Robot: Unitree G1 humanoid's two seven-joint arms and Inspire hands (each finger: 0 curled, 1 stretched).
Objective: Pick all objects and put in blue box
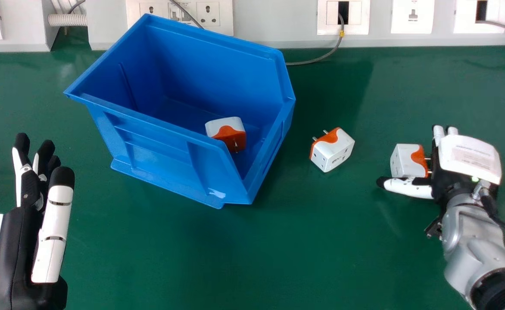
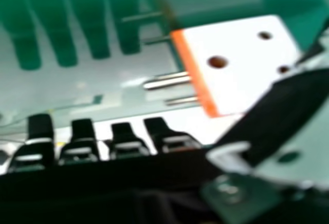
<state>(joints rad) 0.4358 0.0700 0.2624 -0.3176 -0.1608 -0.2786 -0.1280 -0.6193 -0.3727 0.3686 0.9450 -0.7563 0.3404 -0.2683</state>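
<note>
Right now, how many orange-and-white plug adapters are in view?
3: one adapter inside the blue box, one on the green table right of it, one beside the right hand. The box's near wall may hide others.

Green sheet-like tabletop (image 1: 321,258): smooth, glossy, mirror-like reflections. Blue open-topped box (image 1: 162,159): smooth moulded plastic, low sheen. Three white-and-orange blocky plug adapters (image 1: 338,148): smooth hard plastic; pins shiny metal. Silver rounded forearm (image 1: 472,241): metallic, satin. Black-and-white jointed left hand (image 1: 13,245): smooth white plastic-like shells, matt black fingertips.
</note>
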